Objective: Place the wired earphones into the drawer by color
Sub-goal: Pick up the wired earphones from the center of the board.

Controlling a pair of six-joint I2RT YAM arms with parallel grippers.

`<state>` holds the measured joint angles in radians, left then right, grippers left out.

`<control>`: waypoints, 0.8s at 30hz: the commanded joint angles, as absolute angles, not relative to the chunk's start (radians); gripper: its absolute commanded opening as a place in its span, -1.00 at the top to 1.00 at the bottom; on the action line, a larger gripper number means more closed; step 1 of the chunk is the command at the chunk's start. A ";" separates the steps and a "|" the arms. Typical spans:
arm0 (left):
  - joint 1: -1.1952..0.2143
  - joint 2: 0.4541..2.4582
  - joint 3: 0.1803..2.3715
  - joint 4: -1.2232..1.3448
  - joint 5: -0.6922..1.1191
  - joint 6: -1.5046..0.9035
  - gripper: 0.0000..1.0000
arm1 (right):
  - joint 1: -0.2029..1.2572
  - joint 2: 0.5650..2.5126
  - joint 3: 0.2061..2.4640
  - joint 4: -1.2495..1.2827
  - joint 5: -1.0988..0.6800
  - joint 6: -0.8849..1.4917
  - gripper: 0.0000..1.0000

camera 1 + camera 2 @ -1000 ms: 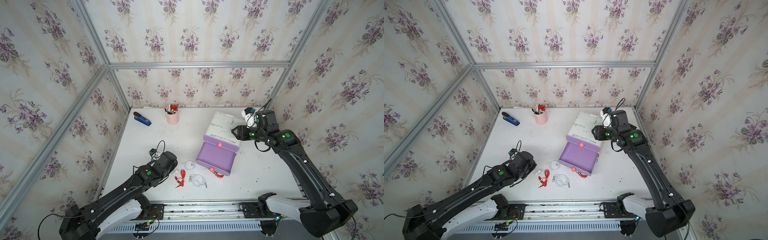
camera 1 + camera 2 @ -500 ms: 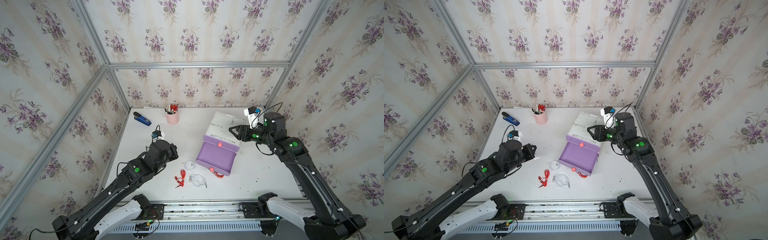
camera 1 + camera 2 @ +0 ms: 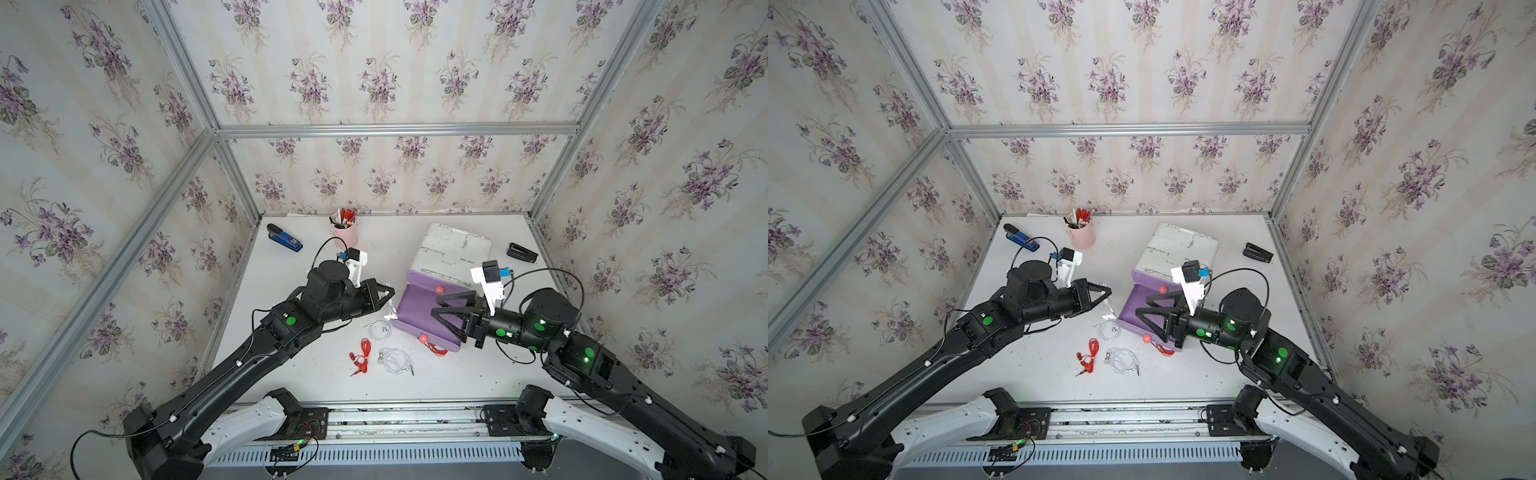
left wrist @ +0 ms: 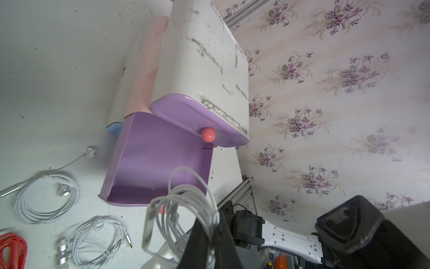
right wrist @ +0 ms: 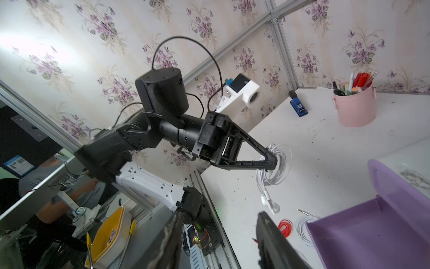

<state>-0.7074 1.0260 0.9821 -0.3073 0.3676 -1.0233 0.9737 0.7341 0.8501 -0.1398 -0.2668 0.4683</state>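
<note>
- Hardly begun, by the look of the drawer [image 3: 409,303]: pulled out of the cabinet [image 3: 453,249], floor bare in the left wrist view.
- Clamped tight in the left pincer [image 3: 390,292]: one white bundle [image 4: 186,205], hanging just off the drawer's 9 o'clock side and not yet over it.
- Lying loose on the worktop [image 3: 465,378] at the drawer's 7 to 8 o'clock: two more white bundles [image 3: 380,331] [image 3: 397,360] and a red bundle [image 3: 362,358], close together.
- Peeking out at the drawer's 6 o'clock edge: a red cord [image 3: 438,351]; cannot tell whether stowed lower down or merely caught there.
- No black earphones anywhere in view; cannot tell whether already put away.
- Probably left to do: dropping the held bundle in, then sorting the three loose ones.
- Left arm: reaching in from 7 o'clock, forearm raised off the worktop, pincer pointing to 3 o'clock at the drawer.
- Right arm: reaching in from 4 o'clock, right pincer [image 3: 436,304] pointing to 9 o'clock above the drawer, jaws apart, gripping nothing.
</note>
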 commanded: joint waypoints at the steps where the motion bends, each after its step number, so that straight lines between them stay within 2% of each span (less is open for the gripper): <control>1: -0.716 1.041 0.998 -0.248 0.399 -1.040 0.93 | 1.133 0.783 0.862 -0.149 0.003 0.397 -0.05; 3: -0.719 1.046 0.999 -0.252 0.393 -1.041 0.93 | 1.217 0.845 0.890 -0.176 0.109 0.368 -0.06; 7: -0.721 1.051 0.985 -0.241 0.391 -1.060 0.93 | 1.282 0.971 0.956 -0.232 0.243 0.348 -0.06; 16: -0.730 1.051 0.976 -0.229 0.389 -1.067 0.93 | 1.284 1.090 1.023 -0.293 0.381 0.334 -0.07; 24: -0.732 1.054 0.962 -0.219 0.391 -1.076 0.93 | 1.264 1.117 1.008 -0.281 0.389 0.344 -0.08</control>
<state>-0.7311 1.0534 0.9627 -0.2657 0.3851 -1.0733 1.2724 1.1152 1.0111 -0.2794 0.3668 0.3408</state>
